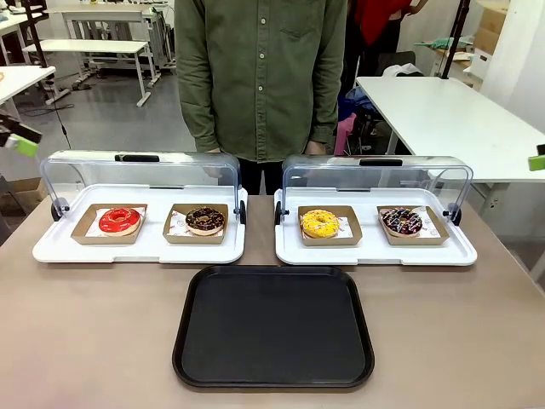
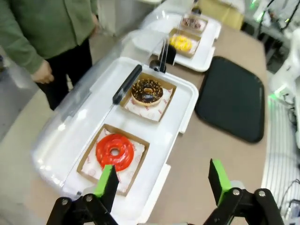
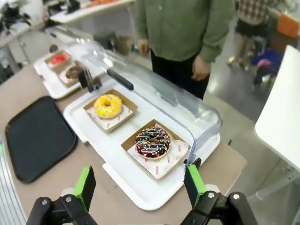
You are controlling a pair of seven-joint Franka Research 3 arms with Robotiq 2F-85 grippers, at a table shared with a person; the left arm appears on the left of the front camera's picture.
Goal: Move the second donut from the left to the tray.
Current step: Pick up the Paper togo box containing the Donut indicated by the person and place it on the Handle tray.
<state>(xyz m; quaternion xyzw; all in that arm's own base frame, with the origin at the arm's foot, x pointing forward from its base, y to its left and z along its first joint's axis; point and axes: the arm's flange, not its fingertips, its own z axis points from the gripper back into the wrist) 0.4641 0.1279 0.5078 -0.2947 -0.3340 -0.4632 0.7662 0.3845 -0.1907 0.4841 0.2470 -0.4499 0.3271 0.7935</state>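
1. Pale red print marks the white paper [image 2: 143, 107] under the donuts. It is too small to read.
2. The second donut from the left [image 1: 205, 220] sits in its brown cardboard dish [image 1: 195, 235] on the left white tray [image 1: 140, 249], left of centre in the front view. The red donut [image 1: 119, 220] is in its own dish just to its left.
3. The clear lid [image 1: 140, 170] stands raised behind both dishes, so the front of that tray is open.
4. The black tray [image 1: 272, 328] lies bare at lower middle, its far rim just short of the white trays' near edges. Bare table [image 1: 85, 341] stretches to either side.
5. The right white tray [image 1: 375, 254], lid also up, holds a yellow donut [image 1: 319, 223] and a dark donut with coloured sprinkles [image 1: 401, 221].
6. The left gripper [image 2: 162, 180] has its jaws spread wide. It holds nothing and hangs above the table near the red donut's dish.
7. The right gripper [image 3: 139, 183] is just as wide and empty, high up to the right of the right white tray.
8. A person [image 1: 260, 77] in a green shirt stands at the far side, arms down.
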